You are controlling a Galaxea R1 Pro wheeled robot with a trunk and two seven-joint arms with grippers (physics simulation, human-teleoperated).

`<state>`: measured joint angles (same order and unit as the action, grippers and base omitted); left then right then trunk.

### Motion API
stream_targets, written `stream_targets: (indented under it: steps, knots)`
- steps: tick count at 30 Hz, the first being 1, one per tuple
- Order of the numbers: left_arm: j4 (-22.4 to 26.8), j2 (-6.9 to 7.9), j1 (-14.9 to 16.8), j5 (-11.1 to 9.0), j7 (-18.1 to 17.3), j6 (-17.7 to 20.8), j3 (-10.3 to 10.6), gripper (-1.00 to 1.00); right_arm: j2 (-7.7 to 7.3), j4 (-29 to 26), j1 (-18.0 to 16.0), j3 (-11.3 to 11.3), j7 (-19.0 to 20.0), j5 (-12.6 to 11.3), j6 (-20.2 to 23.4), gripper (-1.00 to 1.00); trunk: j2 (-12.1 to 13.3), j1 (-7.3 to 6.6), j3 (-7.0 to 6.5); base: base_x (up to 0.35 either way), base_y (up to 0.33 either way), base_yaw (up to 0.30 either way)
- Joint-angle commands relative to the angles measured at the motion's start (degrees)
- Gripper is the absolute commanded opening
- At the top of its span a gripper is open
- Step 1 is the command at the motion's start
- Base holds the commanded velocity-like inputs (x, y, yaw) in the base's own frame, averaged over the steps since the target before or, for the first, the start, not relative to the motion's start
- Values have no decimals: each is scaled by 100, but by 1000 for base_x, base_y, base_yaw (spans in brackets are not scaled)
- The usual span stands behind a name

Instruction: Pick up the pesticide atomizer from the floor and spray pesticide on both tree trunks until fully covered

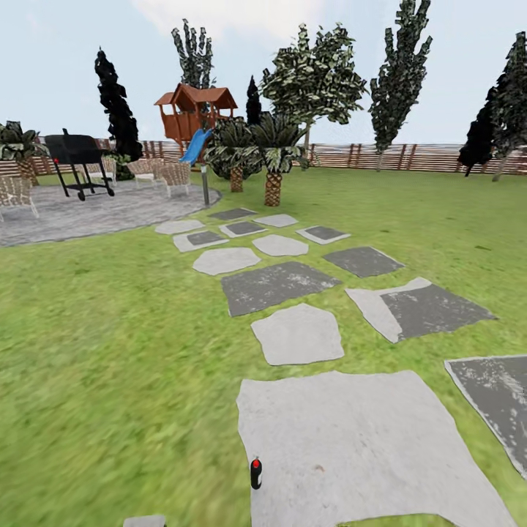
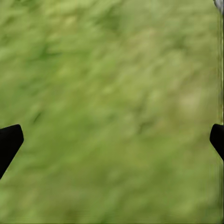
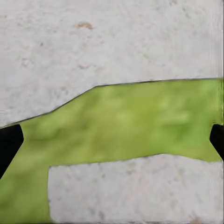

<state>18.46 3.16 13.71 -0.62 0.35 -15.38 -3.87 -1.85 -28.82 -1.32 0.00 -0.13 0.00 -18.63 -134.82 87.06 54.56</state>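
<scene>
Pesticide atomizer (image 1: 255,473): a small black bottle with a red top, standing upright at the left edge of the large pale stone slab (image 1: 366,446), low in the head view and close to the robot. Judged light, rigid and probably smooth; being narrow and upright it may tip easily, so a hold across the black body below the red top seems soundest. Grass lawn (image 1: 110,344) surrounds the slab; further grey stepping stones (image 1: 296,333) lead away towards two short palms (image 1: 272,157), with a taller bare-trunked tree (image 1: 311,80) behind them near the slatted fence (image 1: 410,156). Left gripper (image 2: 112,140) spread wide over grass, holding nothing. Right gripper (image 3: 112,140) likewise spread and empty, over a slab edge and a grass gap.
</scene>
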Motion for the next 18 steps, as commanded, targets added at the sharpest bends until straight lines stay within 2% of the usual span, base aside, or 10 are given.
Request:
stream_targets:
  steps: [1, 4, 13, 18]
  knots:
    - [0, 0, 0, 0, 0, 0, 0, 100, 0, 0, 0, 0, -1, 0, 0, 100, 0, 0, -2, 0, 61, -290]
    - [0, 0, 0, 0, 0, 0, 0, 100, -3, 0, 0, 0, -2, 0, 0, 100, 0, 0, -6, 0, 160, -291]
    - [0, 0, 0, 0, 0, 0, 0, 100, -1, -1, 0, -8, -5, 0, 0, 100, 0, 0, -1, 0, 282, -297]
    - [0, 0, 0, 0, 0, 0, 0, 100, 0, -1, 0, -9, -5, 0, 0, 100, 0, 0, 16, 0, 87, -288]
